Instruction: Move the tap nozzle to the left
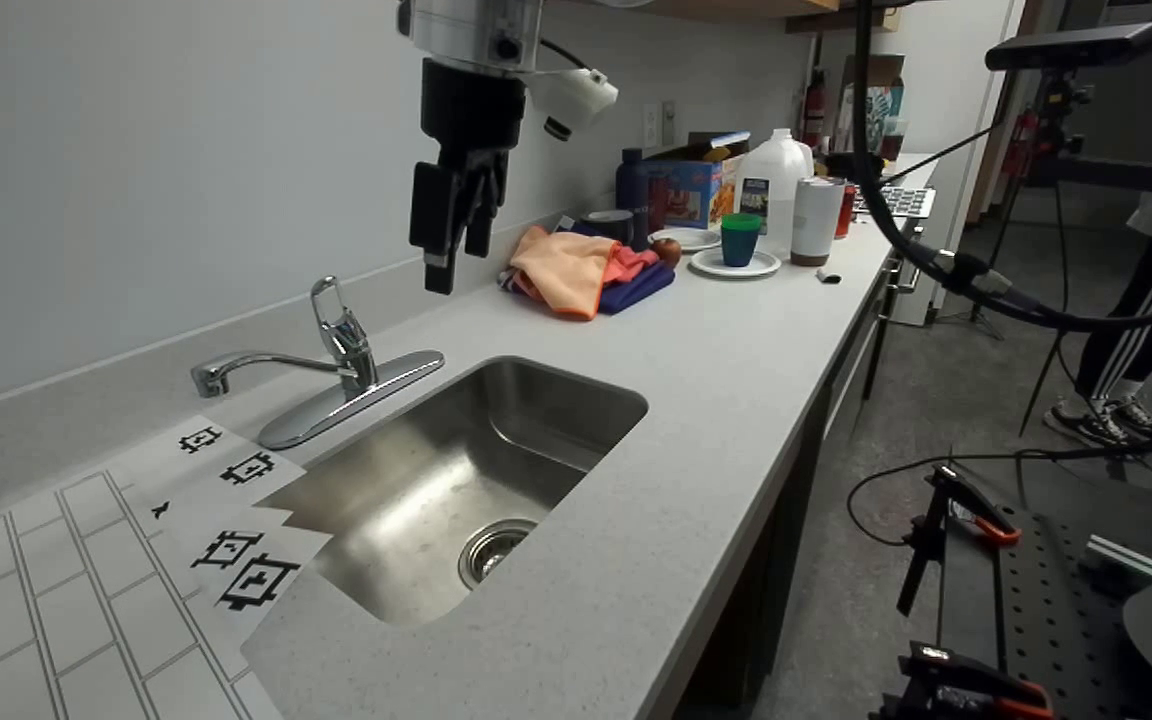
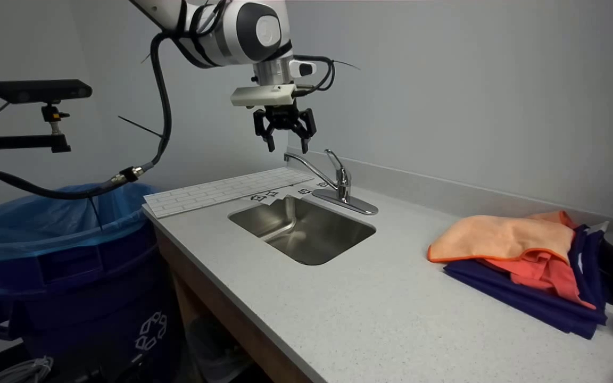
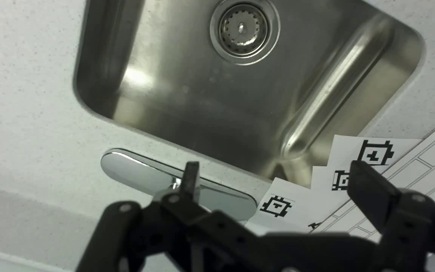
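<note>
Plainly, the gripper (image 2: 288, 146) hangs higher than the tap (image 1: 349, 343), its fingers (image 3: 370, 196) spread apart. The nozzle (image 1: 271, 357) reaches from the tap over the counter (image 1: 716, 360), beside the sink (image 1: 386, 510), near the wall (image 1: 136, 200).

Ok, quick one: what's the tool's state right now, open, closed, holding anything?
Tool: open, holding nothing, not touching the tap nozzle.

In the wrist view, you see glare on the sink basin (image 3: 202, 98) beyond the jaws and soft focus at the fingers (image 3: 370, 196). In an exterior view, the bin (image 2: 93, 308), well below the jaws, appears deeply shadowed.
</note>
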Robot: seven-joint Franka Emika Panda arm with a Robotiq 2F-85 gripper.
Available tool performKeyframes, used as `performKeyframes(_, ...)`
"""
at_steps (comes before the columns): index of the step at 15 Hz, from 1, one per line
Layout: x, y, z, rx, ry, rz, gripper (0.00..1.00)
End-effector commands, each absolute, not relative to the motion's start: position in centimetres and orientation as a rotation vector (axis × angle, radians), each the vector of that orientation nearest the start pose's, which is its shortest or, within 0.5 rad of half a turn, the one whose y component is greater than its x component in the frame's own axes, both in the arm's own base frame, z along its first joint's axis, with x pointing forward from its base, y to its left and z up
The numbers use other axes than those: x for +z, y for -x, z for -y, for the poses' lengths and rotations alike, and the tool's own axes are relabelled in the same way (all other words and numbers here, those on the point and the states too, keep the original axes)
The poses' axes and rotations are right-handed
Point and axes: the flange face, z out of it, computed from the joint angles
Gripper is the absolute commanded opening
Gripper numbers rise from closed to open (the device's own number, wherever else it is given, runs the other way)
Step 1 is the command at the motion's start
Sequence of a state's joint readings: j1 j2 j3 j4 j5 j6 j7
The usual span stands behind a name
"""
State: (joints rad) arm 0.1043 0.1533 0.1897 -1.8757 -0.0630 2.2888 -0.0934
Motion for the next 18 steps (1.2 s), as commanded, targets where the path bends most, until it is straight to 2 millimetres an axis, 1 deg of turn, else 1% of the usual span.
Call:
performKeyframes(1, 45.5, -58.7, -18.0, -0.513, 3.088, 0.622, 1.00)
performKeyframes(7, 44.7, -58.3, -18.7, -0.578, 3.130, 0.565, 1.00)
performKeyframes(12, 44.4, -58.0, -19.0, -0.572, 3.147, 0.518, 1.00)
performKeyframes(13, 44.1, -58.8, -19.0, -0.539, 3.133, 0.544, 1.00)
performKeyframes(18, 44.0, -58.8, -19.1, -0.539, 3.133, 0.530, 1.00)
